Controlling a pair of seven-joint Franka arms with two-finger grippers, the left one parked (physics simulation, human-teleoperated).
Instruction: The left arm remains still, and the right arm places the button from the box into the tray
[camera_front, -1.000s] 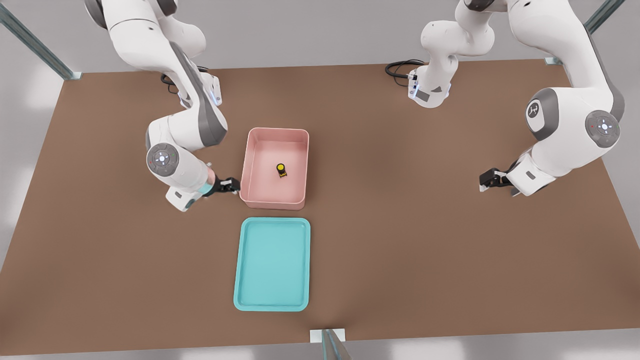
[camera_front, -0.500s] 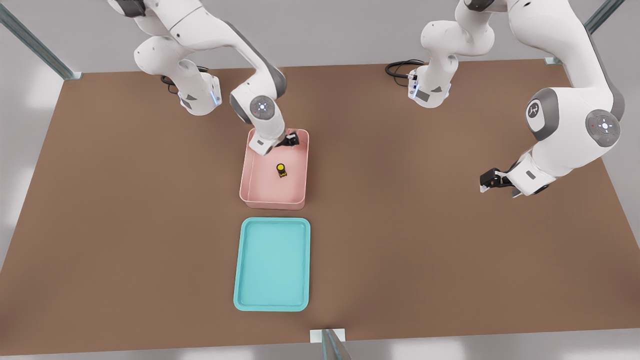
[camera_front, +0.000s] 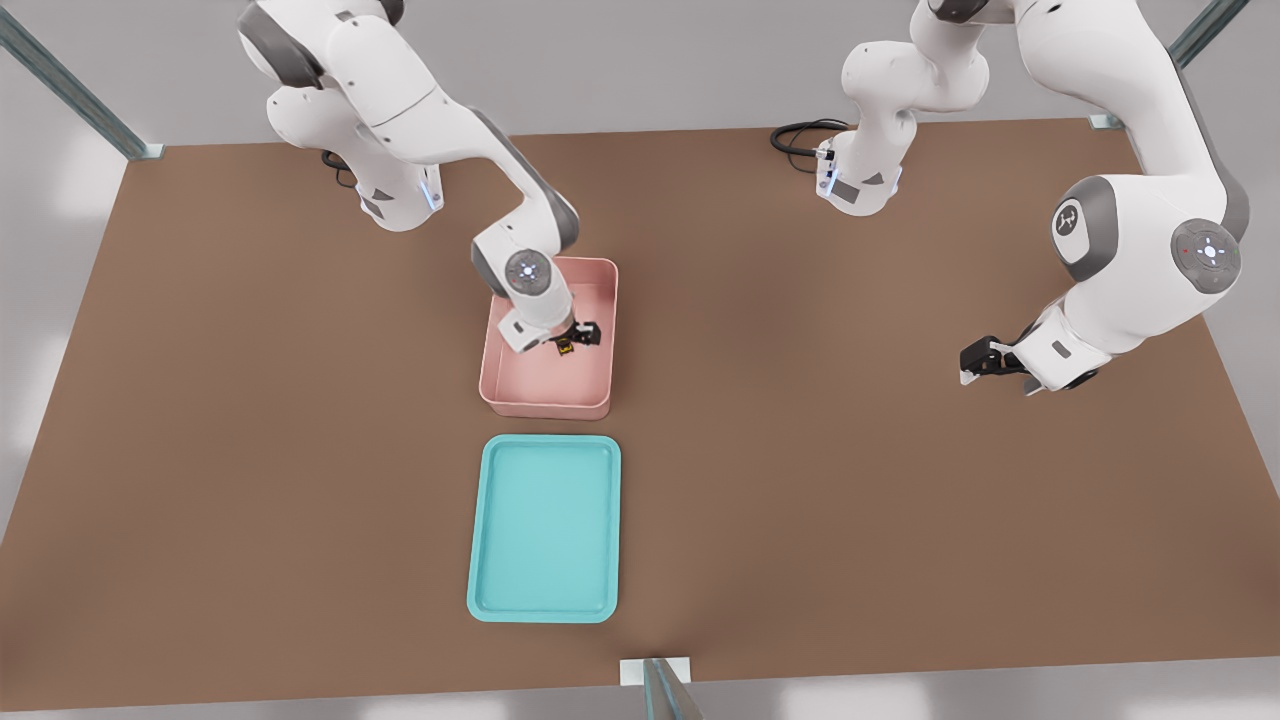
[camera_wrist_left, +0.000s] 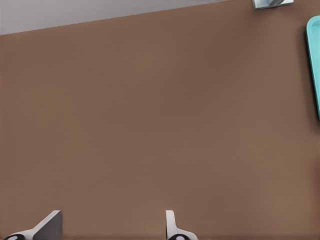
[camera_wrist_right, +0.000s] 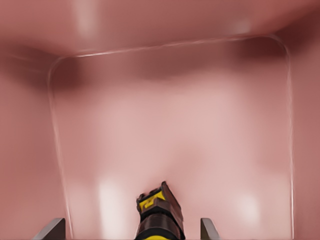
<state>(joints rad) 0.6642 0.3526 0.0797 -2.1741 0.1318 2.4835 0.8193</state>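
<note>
Black and slim, the right arm's gripper (camera_front: 573, 340) was lowered inside the box (camera_front: 600, 300), directly over the button (camera_front: 565, 348). Its two fingers (camera_wrist_right: 51, 229) stood apart, one on each side of the button and clear of it, as the right wrist view showed. The button rested on the box floor, roughly mid-box.

Count of items on the brown table (camera_front: 850, 500): one button, one pink box, one teal tray (camera_front: 478, 560), two arms. The tray lay just beside the box's near end, not touching it, with its long axis in line with the box.

The front view showed the whole layout: the right arm (camera_front: 420, 110) reaching down from the front view's left into the box, and the left arm (camera_front: 1130, 250) held over the table towards the front view's right, well apart from both containers. In that view the gripper hid most of the button.

The right wrist view showed what the front view did not: the button's yellow and black body (camera_wrist_right: 159, 215) between the finger tips, and the box's rounded inner corners and walls (camera_wrist_right: 165, 25).

The left wrist view showed bare table and one thin edge of the tray (camera_wrist_left: 315, 60).
</note>
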